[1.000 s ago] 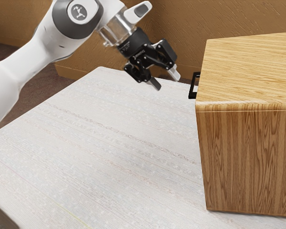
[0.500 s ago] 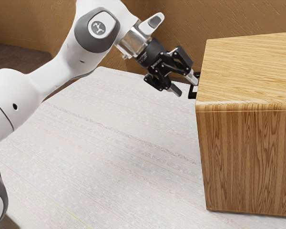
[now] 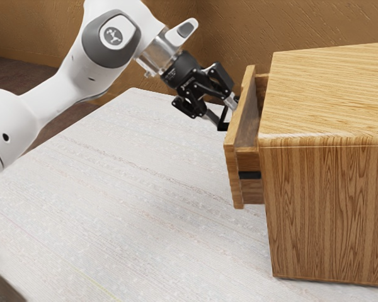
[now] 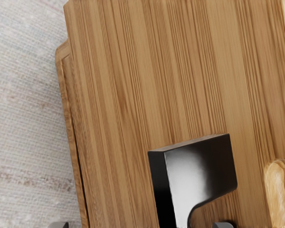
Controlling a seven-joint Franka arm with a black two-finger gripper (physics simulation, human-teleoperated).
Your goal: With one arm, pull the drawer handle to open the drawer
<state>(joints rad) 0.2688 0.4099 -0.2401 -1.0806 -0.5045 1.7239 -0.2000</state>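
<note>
Since the drawer [image 3: 238, 148] is to be opened by its black handle [image 4: 194, 175], the gripper [image 3: 220, 113] is set at the drawer's front with fingers spread about that handle, hooked rather than clamped, it is judged; the drawer is seen partly out of the cabinet [image 3: 327, 157] on the table [image 3: 113, 207]. One drawer, one handle, one cabinet and one arm are counted.

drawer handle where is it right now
The black handle is on the drawer front, which stands pulled out of the cabinet toward the exterior view's left, with the gripper right at it.
</note>
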